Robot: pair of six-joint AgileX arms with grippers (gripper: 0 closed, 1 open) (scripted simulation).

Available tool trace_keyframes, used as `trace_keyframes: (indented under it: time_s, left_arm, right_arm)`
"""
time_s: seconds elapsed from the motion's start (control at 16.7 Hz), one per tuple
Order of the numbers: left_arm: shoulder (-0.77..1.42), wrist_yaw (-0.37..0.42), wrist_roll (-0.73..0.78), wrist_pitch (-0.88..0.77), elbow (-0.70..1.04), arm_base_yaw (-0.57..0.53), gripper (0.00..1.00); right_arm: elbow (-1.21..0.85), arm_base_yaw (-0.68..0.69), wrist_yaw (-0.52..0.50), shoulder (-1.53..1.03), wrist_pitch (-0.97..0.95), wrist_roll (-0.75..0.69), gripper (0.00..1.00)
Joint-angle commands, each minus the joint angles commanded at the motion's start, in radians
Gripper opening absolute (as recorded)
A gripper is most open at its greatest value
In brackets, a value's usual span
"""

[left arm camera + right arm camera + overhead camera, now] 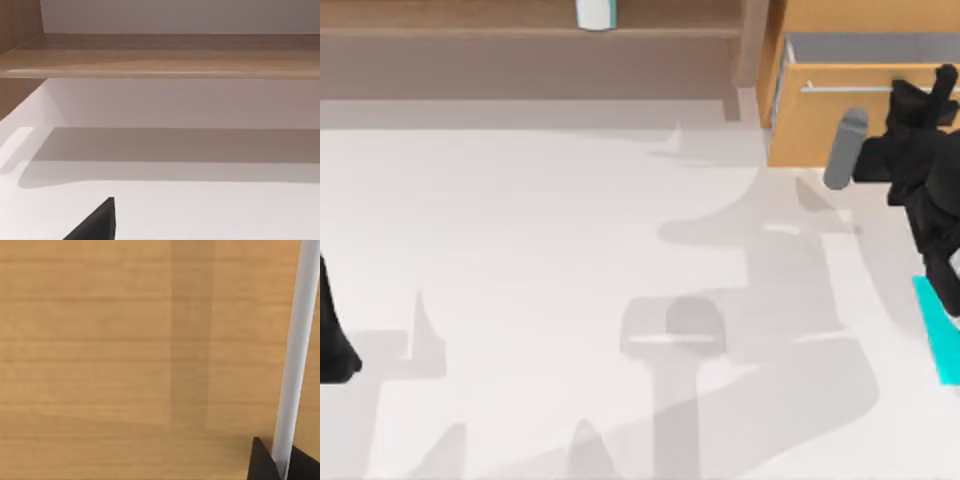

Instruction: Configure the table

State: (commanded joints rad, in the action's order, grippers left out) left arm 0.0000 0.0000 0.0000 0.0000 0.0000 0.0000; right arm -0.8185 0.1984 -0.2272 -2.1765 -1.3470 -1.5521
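Worktop (540, 300) white | right hand (280, 465) clamped on drawer handle (295, 355), top-right cabinet (820, 110) | left arm (332, 340) parked left edge, hand state unclear

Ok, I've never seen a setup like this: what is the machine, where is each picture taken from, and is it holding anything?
These are two black robot arms at a white table. One picture looks down from above. The other two come from a camera on each arm's wrist. The left arm sits parked at the table's left edge. The right pincer is closed around the silver bar handle of an orange-brown drawer cabinet, whose drawer stands partly open. A brown shelf behind carries a white container. A teal object lies at the right edge.
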Motion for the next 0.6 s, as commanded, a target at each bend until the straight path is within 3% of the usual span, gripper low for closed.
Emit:
trace_keyframes:
  time_s: [0.24,0.6]
  left_arm:
    - [0.000,0.000,0.000,0.000,0.000,0.000,1.00]
    - [0.000,0.000,0.000,0.000,0.000,0.000,1.00]
  right_arm:
    - [-0.011,0.002,-0.002,-0.006,0.012,0.003,0.00]
    - [-0.214,-0.019,0.024,-0.093,0.118,0.001,0.00]
